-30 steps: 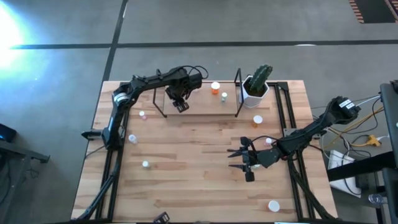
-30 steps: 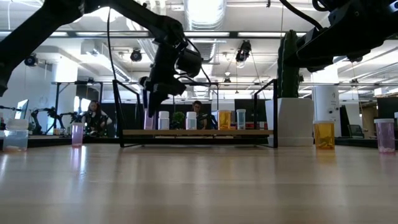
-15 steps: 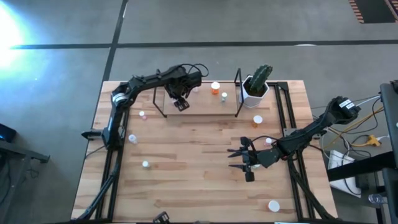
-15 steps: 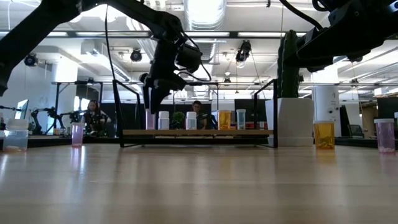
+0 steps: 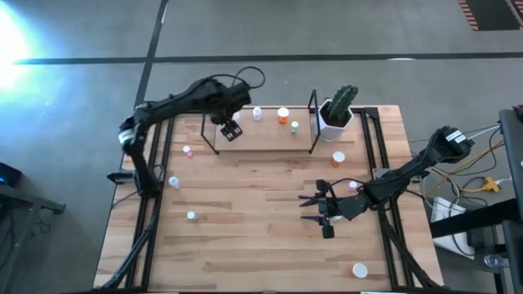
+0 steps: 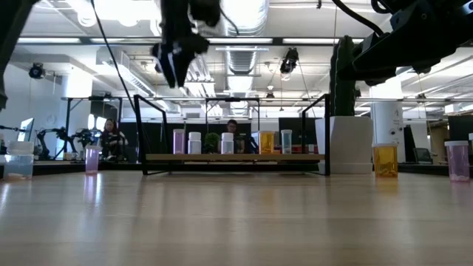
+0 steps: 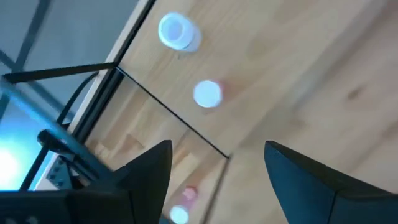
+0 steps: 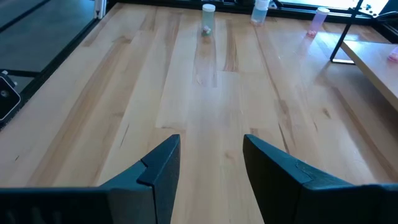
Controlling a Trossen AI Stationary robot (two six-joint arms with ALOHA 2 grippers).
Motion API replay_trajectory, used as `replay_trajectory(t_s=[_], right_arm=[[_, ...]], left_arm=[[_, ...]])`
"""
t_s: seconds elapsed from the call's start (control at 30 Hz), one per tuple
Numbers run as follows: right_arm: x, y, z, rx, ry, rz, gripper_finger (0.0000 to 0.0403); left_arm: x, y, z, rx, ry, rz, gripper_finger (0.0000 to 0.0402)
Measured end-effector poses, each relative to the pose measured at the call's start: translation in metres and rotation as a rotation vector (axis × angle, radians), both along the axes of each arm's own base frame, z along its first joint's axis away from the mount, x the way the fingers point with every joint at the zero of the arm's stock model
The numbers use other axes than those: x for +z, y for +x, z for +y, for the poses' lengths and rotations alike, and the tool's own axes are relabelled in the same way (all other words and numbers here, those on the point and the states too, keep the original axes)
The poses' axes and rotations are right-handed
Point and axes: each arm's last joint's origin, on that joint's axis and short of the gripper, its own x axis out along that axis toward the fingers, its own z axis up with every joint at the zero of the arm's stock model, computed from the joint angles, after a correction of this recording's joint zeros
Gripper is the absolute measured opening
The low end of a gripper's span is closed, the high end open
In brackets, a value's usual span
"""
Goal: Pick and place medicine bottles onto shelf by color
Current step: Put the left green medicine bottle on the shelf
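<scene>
Hovering above the left end of the shelf [image 5: 261, 139], the left gripper [image 5: 230, 131] is seen with its fingers spread apart and nothing held between them. In the low view the gripper [image 6: 176, 65] is raised well clear of the bottle row on the board. In the left wrist view a pink bottle [image 7: 207, 94] and a clear-bodied bottle [image 7: 176, 32] are seen below and ahead of the fingers, standing on the board and touched by neither finger. In the high view an orange bottle [image 5: 283, 115] and a green bottle [image 5: 294, 126] are noted on the right half of the shelf, with a white-capped one [image 5: 257, 113] towards the rear.

The right gripper [image 5: 310, 207] is held low over the table's right half, fingers parted and empty; bare wood lies ahead of it in its wrist view. Near it stand an orange bottle [image 5: 338, 158] and a pink bottle [image 5: 353, 185].

Loose bottles [image 5: 187, 150] are noted left of the shelf, by the left rail [image 5: 173, 181], on the left half [image 5: 190, 216] and near the front right edge [image 5: 359, 269]. A cactus pot [image 5: 336, 114] stands just beside the shelf's right upright. The table centre is open.
</scene>
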Motion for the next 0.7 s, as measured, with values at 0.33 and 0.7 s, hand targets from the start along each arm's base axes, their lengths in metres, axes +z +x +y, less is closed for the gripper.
replay_trajectory(t_s=[0.33, 0.7], right_arm=[[0.000, 0.000, 0.000, -0.007, 0.016, 0.002, 0.0166], [0.000, 0.000, 0.000, -0.005, 0.015, -0.006, 0.0166]], left_arm=[[0.028, -0.015, -0.135, -0.287, 0.049, -0.280, 0.0238], [-0.057, -0.076, -0.256, -0.265, -0.115, -0.242, 0.0238]])
